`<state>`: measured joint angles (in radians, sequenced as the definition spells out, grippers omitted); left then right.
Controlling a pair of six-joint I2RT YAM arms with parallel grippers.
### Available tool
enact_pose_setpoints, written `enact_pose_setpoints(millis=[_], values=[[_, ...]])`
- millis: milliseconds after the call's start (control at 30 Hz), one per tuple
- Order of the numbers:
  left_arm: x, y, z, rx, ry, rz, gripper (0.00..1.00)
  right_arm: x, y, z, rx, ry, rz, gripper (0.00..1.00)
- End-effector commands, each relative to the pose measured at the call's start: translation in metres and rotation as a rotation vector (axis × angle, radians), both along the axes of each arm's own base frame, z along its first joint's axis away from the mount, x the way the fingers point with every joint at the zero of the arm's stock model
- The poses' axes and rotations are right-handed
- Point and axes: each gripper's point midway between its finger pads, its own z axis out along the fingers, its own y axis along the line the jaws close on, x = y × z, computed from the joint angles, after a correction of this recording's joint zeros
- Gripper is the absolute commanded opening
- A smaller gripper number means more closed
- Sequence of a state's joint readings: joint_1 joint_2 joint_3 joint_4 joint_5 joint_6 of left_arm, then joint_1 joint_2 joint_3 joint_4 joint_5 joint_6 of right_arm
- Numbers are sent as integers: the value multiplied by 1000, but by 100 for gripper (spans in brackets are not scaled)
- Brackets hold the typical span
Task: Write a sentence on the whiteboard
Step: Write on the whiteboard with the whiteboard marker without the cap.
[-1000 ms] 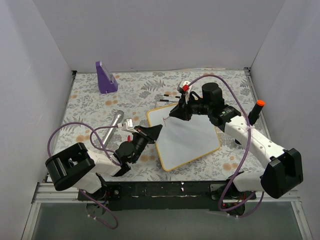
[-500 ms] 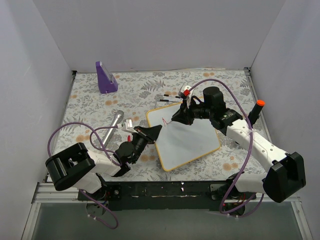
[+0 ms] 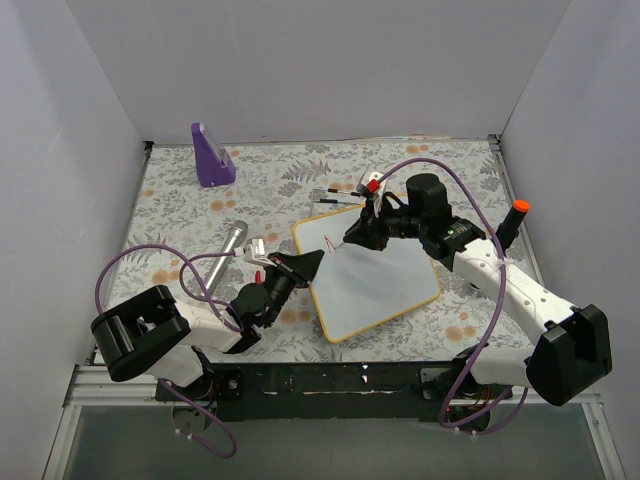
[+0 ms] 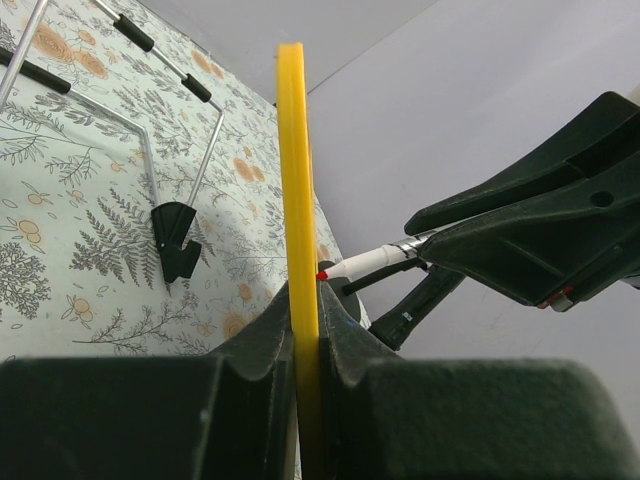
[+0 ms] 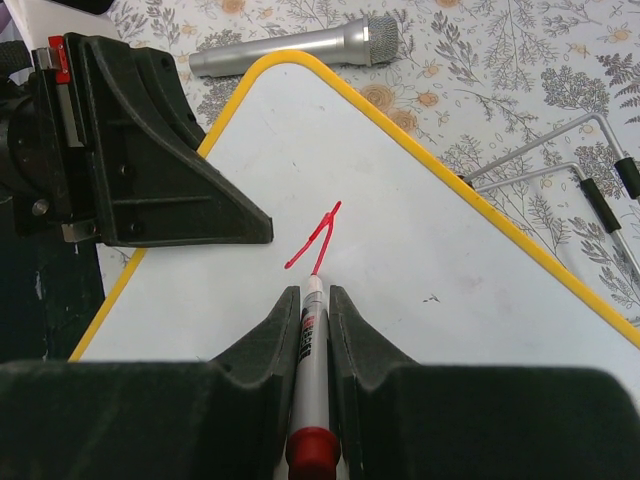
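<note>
The whiteboard (image 3: 375, 275), white with a yellow frame, is held up above the floral cloth in the middle; its yellow rim (image 4: 298, 200) runs edge-on in the left wrist view. My left gripper (image 3: 312, 262) is shut on the board's left edge (image 4: 303, 330). My right gripper (image 3: 352, 234) is shut on a red-tipped marker (image 5: 312, 340); its tip touches the board (image 5: 450, 270) at the end of a short red stroke pair (image 5: 318, 235) shaped like a narrow peak. The marker (image 4: 365, 264) also shows in the left wrist view. The sentence itself is not there beyond these first strokes.
A purple wedge-shaped stand (image 3: 211, 155) sits at the back left. A silver microphone (image 3: 222, 250) lies left of the board. A wire frame with black tips (image 3: 340, 196) lies behind the board. A black bottle-like object with an orange cap (image 3: 511, 222) stands at the right.
My right gripper has moved the marker slightly down and right on the board, lengthening the red stroke. The left gripper and the board have stayed put.
</note>
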<state>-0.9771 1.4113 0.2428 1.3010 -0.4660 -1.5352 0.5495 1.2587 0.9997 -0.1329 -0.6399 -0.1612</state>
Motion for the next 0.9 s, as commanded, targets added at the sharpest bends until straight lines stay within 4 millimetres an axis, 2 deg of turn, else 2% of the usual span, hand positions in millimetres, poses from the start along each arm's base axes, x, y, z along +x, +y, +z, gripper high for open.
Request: enact_pose_setpoints(millis=[0, 367, 867], values=[[-4, 8, 44, -95, -135, 19, 0, -8, -5, -7, -18, 19, 13, 1], [-5, 8, 43, -93, -133, 17, 0, -8, -5, -7, -22, 15, 10, 1], [-5, 7, 42, -96, -131, 9, 0, 27, -3, 8, -17, -35, -60, 1]])
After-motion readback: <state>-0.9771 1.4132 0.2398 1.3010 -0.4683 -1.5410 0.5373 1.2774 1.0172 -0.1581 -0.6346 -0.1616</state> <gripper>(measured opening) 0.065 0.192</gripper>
